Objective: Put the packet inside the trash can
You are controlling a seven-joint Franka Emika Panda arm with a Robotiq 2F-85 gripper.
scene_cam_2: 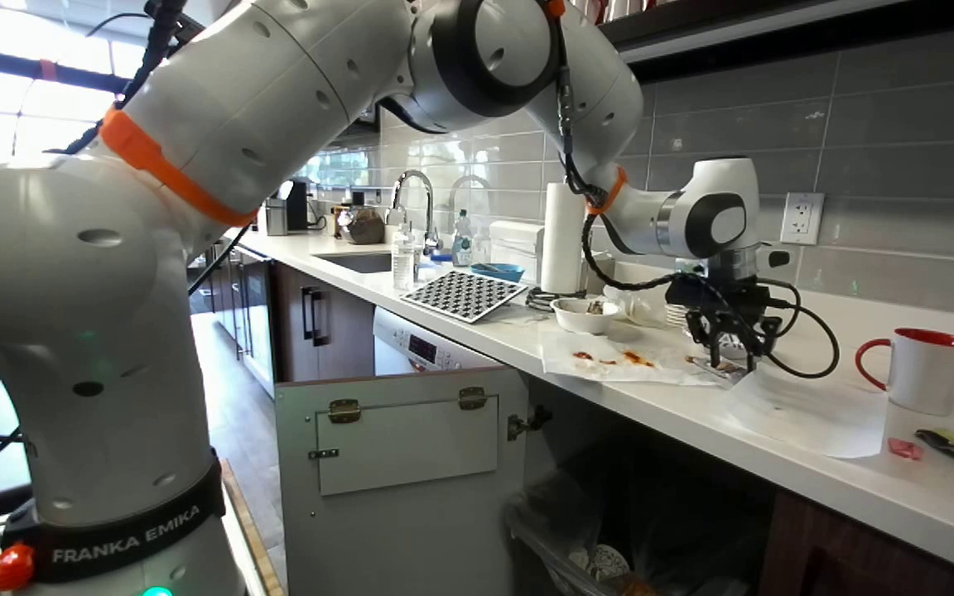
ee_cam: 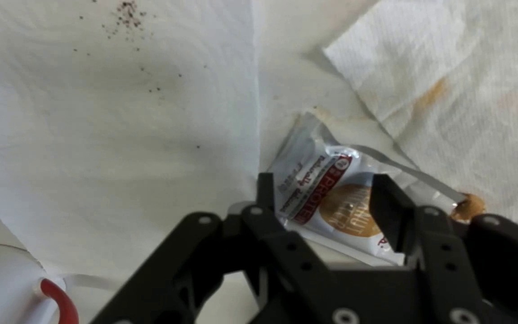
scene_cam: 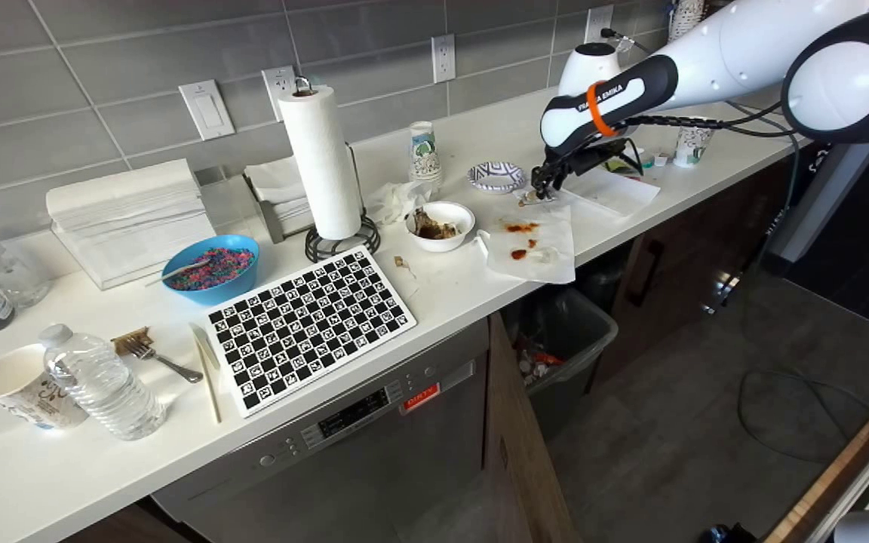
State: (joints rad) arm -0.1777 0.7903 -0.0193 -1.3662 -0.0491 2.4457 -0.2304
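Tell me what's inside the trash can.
In an exterior view, the trash can holds whitish scraps and something orange-red, too small to identify. They cover whatever lies beneath, and the open door hides part of the trash can there.

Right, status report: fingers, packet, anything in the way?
Fingers open. Packet on the worktop at their tips, not gripped. Stained paper towel at one end, might drag along. Trash can below, cabinet door open.
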